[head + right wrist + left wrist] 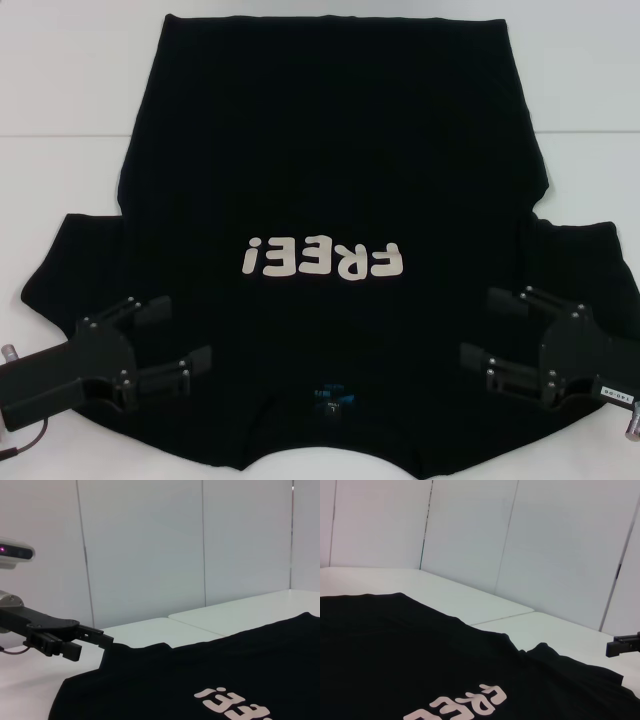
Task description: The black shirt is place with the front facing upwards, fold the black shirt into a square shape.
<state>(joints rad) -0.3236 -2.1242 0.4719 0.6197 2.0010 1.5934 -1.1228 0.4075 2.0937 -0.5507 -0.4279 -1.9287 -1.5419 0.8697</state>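
Black shirt [330,170] lay flat, print up, across the bench [60,70]; I held left pincer [172,341] and right pincer [492,329] spread over its near shoulders, folding unstarted; next, pinching both.

Left gripper [185,335] and right gripper [485,328] hover low, fingers spread.

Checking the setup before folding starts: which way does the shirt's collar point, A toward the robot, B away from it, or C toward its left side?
A: in the head view the black shirt has its blue neck label at the near edge, between both open hands.
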